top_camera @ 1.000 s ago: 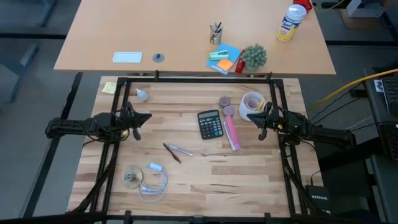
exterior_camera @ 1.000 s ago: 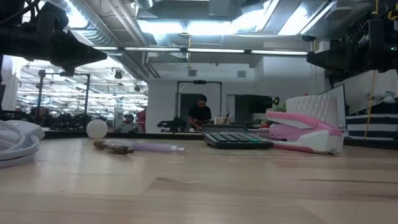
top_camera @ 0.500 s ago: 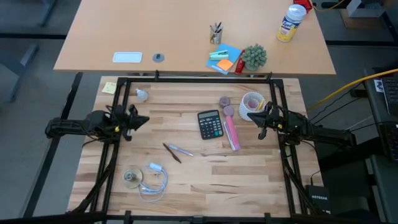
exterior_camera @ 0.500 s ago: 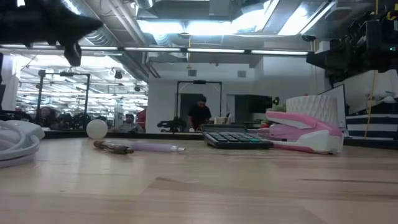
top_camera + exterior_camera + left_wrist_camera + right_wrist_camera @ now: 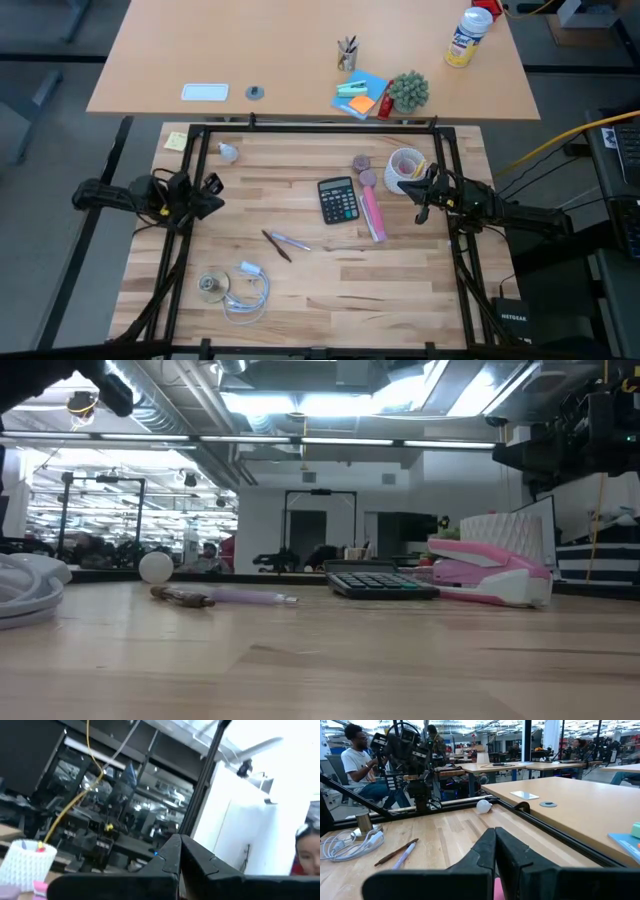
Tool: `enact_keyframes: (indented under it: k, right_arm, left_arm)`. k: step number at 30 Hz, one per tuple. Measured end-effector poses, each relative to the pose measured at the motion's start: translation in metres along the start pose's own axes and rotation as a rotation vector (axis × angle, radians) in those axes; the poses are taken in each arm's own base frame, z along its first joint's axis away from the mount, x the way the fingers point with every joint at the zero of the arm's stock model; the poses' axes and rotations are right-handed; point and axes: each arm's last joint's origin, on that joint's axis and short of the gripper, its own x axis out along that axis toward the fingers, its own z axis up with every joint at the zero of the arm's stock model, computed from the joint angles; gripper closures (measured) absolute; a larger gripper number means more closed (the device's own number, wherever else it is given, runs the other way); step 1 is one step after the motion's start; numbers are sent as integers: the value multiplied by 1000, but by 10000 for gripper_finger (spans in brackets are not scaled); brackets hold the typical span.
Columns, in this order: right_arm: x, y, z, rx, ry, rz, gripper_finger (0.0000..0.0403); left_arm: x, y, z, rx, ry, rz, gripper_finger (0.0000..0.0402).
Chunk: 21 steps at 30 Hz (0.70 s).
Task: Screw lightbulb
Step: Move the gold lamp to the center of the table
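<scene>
The lightbulb (image 5: 228,152), small and frosted white, lies on its side on the wooden table near the far left corner. It also shows in the low view (image 5: 155,567) and the right wrist view (image 5: 483,806). The white socket with its looped cord (image 5: 247,285) lies near the front left, beside a round greyish disc (image 5: 211,286). My left gripper (image 5: 215,195) is shut and empty, held high over the table's left edge, short of the bulb; its fingers (image 5: 172,855) point up into the room. My right gripper (image 5: 418,197) is shut and empty, at the table's right side (image 5: 495,840).
A black calculator (image 5: 337,200), a pink stapler (image 5: 373,215) and a pen (image 5: 285,243) lie mid-table. A white knitted cup (image 5: 405,165) stands at the far right. A black frame rail (image 5: 320,127) borders the table. A person (image 5: 355,760) sits beyond the left side.
My left gripper has drawn back toward the table's left edge and gone up, tipping upward. It stays shut and empty. The bulb and the other things have kept still.
</scene>
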Motion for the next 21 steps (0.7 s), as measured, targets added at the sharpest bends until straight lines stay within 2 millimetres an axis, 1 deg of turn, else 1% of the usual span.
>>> enact_keyframes:
  k: [3,6,8,10,12,15,18,21]
  right_arm:
    - [0,0,0,0,-1,0,388]
    - [0,0,0,0,-3,0,388]
    - [0,0,0,1,-3,0,388]
    - [0,0,0,1,-3,0,388]
    - [0,0,0,1,-3,0,388]
    - [0,0,0,1,-4,0,388]
    - [0,0,0,1,-4,0,388]
    - [0,0,0,5,-4,0,388]
  left_arm:
    - [11,-3,0,-21,64,2,402]
    - [26,-9,4,-38,142,11,402]
    - [38,-13,7,-50,225,26,402]
    - [50,-18,10,-101,337,63,402]
    - [62,-23,11,-187,478,133,402]
    - [75,-27,6,-372,726,321,402]
    - [83,-33,0,-610,934,519,402]
    - [87,-39,-14,-839,1103,669,402]
